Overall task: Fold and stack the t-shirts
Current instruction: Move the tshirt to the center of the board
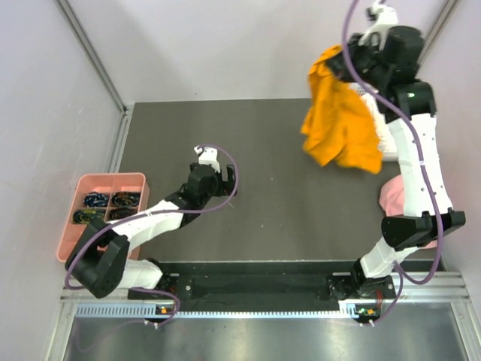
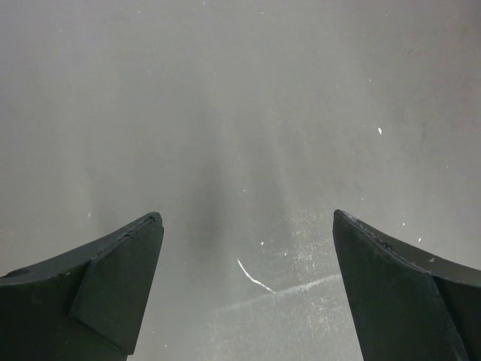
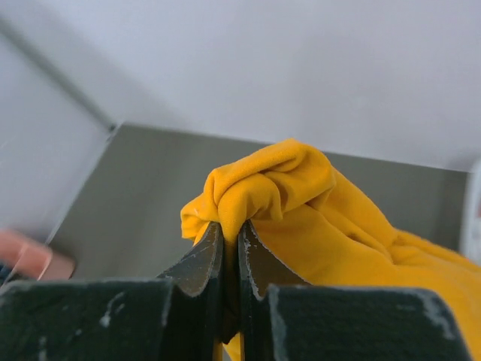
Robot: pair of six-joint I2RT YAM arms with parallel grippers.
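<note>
Right gripper point(image 3: 231, 226) pressed together, pinching a bunched fold of the orange shirt point(image 3: 301, 203). It is held high, and the rest of the cloth hangs loose beneath it above the dark table point(image 1: 285, 218). Left gripper point(image 2: 248, 222) spread wide, nothing between its fingers, low over bare tabletop, well apart from the shirt; pink tray point(image 1: 105, 180) off to its left.

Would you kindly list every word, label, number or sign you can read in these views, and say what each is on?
No text can be read anywhere.
The orange t-shirt: plain, no print or label showing.
The pink tray: no lettering.
The white item at the right wrist view's edge: faint marks, too blurred to read.
</note>
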